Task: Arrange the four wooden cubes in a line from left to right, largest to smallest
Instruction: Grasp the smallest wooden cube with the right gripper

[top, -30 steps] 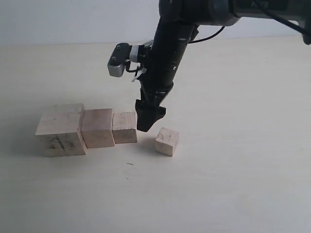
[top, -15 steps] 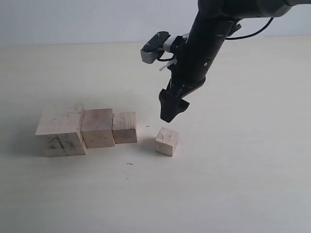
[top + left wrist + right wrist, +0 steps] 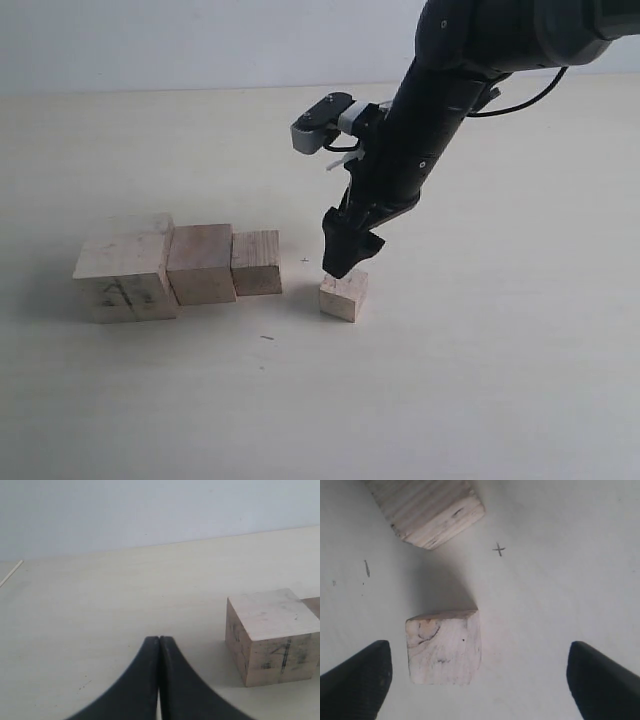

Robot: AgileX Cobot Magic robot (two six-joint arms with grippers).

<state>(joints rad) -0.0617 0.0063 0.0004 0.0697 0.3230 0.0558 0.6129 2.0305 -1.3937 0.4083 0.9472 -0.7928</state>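
Note:
Three wooden cubes stand touching in a row on the table: the largest cube with dark marks on its front, a medium cube, then a smaller cube. The smallest cube sits apart, to the right of the row. My right gripper hangs open just above it; the cube lies nearer one fingertip than the other. My left gripper is shut and empty, well above the table beside the largest cube, and hidden from the exterior view.
A small pencilled cross marks the pale table between the row and the smallest cube. A short dark streak lies in front of the row. A pale wall runs along the table's far edge.
My right gripper moved from beside the third cube up and to the right, then came down over the smallest cube. The cubes have not moved.

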